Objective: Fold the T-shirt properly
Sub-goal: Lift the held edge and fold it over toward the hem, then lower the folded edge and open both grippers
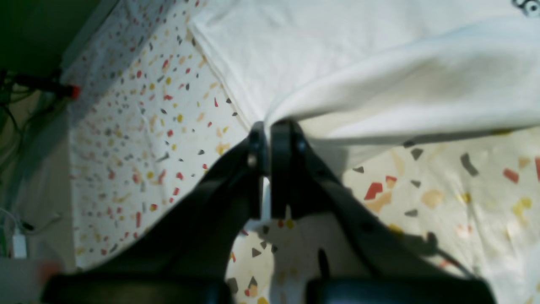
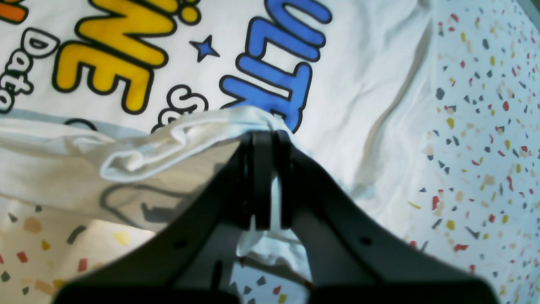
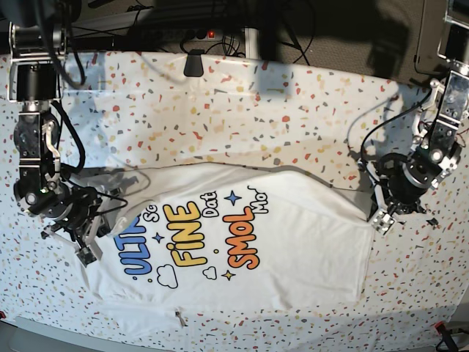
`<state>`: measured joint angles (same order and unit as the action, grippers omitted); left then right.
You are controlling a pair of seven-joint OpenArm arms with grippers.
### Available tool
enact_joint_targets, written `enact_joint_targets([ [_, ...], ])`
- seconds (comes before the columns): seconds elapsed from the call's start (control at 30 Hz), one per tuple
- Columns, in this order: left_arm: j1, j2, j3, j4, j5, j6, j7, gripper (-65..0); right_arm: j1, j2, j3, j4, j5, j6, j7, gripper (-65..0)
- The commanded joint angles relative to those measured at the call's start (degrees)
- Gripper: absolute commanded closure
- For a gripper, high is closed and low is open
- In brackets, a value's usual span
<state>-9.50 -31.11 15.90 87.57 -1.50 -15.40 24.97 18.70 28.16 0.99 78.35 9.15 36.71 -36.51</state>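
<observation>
One T-shirt (image 3: 278, 235), two arms and two tools on one worktop (image 3: 293, 125). The T-shirt lies print side up near the front of the worktop in the base view, its long axis running across that view from side to side. The printed lettering reads across that axis; the blue word lies toward the view's left end and the plain white part toward the right end.

The cloth is soft, white and matte, with shallow creases; the print shows rounded outlined letters in blue, yellow and orange, plus small blue stars and white clouds. The worktop cover is white, speckled with small angular flecks of red, yellow, grey and black.

Left tool (image 1: 265, 139): black, two flat fingers pressed together, clenched on a lifted edge of the T-shirt (image 1: 337, 63) at the plain end; the cloth rises from the cover into a taut fold at the fingertips. In the base view this tool (image 3: 382, 218) stands at the shirt's right edge.

Right tool (image 2: 265, 139): black, likewise clenched, grasping a bunched white fold of the T-shirt (image 2: 358, 84) just beside the blue letters. In the base view it (image 3: 89, 253) sits at the shirt's left edge.
</observation>
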Motion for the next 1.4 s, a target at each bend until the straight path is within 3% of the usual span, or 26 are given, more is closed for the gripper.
enact_joint_targets([
  [0.0, -1.92, -0.2, -0.44, -1.16, -0.11, 0.66, -2.12, 0.0, 2.14, 1.03, 0.35, 0.85, 0.04, 0.55, 1.81, 0.0],
  [0.27, -6.8, 3.48, -0.44, -11.91, -0.07, 0.63, -3.93, 0.0, 4.2, 1.03, 0.35, 0.63, 0.04, 0.55, 2.64, 0.0],
  [0.43, -8.7, 3.5, -0.44, -13.51, -0.07, 0.72, -2.14, 0.0, 4.85, 1.03, 0.35, 0.09, -0.72, 0.31, 3.1, 0.0],
  [0.57, -8.74, 3.48, -0.44, -13.68, -0.07, 3.54, 0.98, 0.0, 5.75, 1.03, 0.35, -2.49, -3.43, -2.49, 3.96, 0.0],
  [0.7, -8.74, 3.48, -0.44, -13.68, -0.07, 3.67, 2.32, 0.0, 6.51, 1.03, 0.35, -7.02, -3.85, -3.04, 5.75, 0.0],
  [1.13, -8.76, 3.52, -0.44, -13.77, -0.09, 3.65, -0.76, 0.0, 10.08, 0.85, 0.26, -8.74, -4.44, -2.19, 7.26, 0.0],
  [1.37, -8.76, 3.5, -0.44, -13.79, -0.09, 3.65, -0.55, 0.0, 10.82, 0.87, -4.33, -8.92, -5.11, -1.55, 6.91, 0.0],
])
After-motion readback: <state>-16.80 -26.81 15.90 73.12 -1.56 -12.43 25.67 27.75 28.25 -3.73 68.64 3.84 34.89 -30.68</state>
